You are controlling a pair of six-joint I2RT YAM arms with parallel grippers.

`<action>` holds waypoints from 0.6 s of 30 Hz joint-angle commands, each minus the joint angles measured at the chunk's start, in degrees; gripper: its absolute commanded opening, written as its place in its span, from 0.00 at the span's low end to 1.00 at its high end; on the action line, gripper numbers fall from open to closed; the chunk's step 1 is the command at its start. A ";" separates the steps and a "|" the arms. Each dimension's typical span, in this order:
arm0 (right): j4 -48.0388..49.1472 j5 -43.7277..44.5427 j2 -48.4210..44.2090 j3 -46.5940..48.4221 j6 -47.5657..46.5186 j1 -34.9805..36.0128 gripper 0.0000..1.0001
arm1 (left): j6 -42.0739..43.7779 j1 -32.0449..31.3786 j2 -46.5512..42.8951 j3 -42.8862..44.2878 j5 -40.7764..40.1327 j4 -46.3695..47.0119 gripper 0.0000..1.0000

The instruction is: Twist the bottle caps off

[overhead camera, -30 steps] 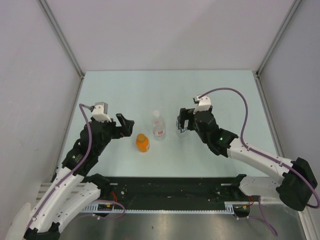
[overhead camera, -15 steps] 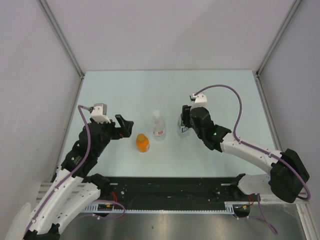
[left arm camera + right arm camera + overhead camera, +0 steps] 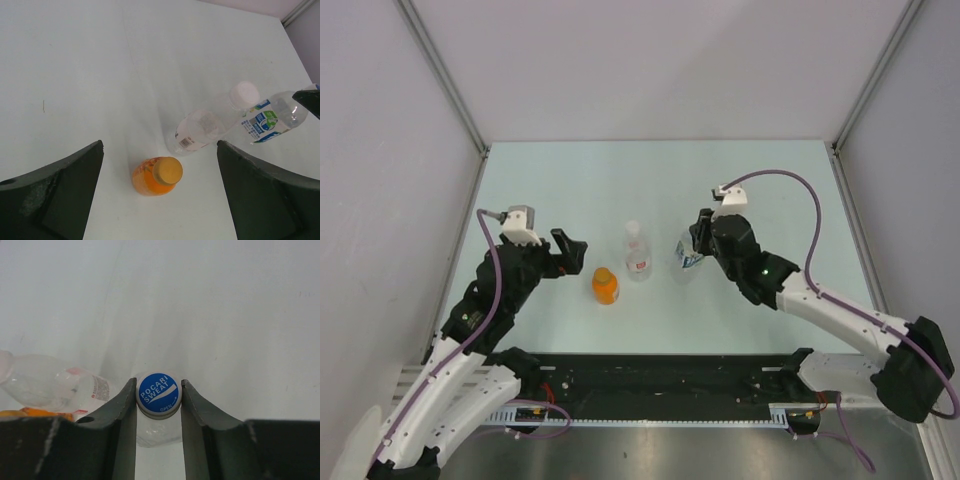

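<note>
The blue cap sits on the blue-label bottle, just right of the red-label bottle. Our right gripper is clamped on that cap, one finger on each side. We judge the twist should run true to the cap's axis with no side pull, since nothing steadies the bottle. Our left gripper hangs wide open and empty, left of the red-label bottle.

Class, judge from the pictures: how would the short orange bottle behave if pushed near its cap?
The orange bottle stands upright and squat, so it likely slides rather than tips. Smooth round plastic probably slips in a loose grip.
</note>
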 commanded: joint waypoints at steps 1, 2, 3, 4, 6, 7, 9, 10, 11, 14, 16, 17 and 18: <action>-3.86 0.90 -8.34 1.83 1.83 0.07 0.00 | 3.61 -0.03 1.11 7.04 4.30 3.22 1.00; -5.35 0.90 -11.75 1.74 2.00 -0.01 0.00 | 3.88 -0.03 1.55 8.11 5.54 3.57 1.00; -6.23 0.73 -13.26 1.83 2.79 -0.28 0.00 | 4.40 -0.12 2.25 9.08 7.56 5.40 1.00; -6.77 -0.06 -15.01 1.74 3.15 -0.45 0.00 | 5.02 -0.12 2.34 10.48 10.01 6.81 1.00; -8.09 -1.81 -19.59 1.74 4.63 -0.89 0.00 | 5.64 -0.21 2.25 11.02 17.75 12.58 1.00; -8.26 -5.30 -20.73 1.74 5.08 -1.76 0.00 | 5.47 -0.29 2.17 11.11 19.86 14.71 1.00; -8.35 -9.36 -24.16 1.83 6.31 -2.47 0.00 | 4.50 -0.38 3.21 12.07 25.93 18.41 1.00; -8.18 -12.95 -25.13 1.83 7.71 -3.17 0.00 | 4.24 -0.82 5.74 14.16 28.03 19.03 1.00; -7.57 -14.81 -26.18 1.83 8.24 -3.44 0.00 | 3.89 -1.17 7.42 15.49 31.27 19.04 1.00; -5.90 -22.20 -29.53 2.09 10.96 -4.58 0.00 | 4.84 -5.20 13.83 20.68 33.68 17.38 1.00; -5.63 -26.23 -31.02 3.05 11.93 -5.11 0.00 | 6.16 -9.76 16.65 23.31 33.33 16.49 1.00; -5.45 -27.91 -31.29 3.32 13.07 -5.72 0.00 | 7.91 -11.18 18.84 24.02 33.24 16.14 1.00; -5.45 -29.23 -31.55 3.84 13.60 -6.08 0.00 | 8.71 -12.59 19.91 24.72 33.15 15.36 1.00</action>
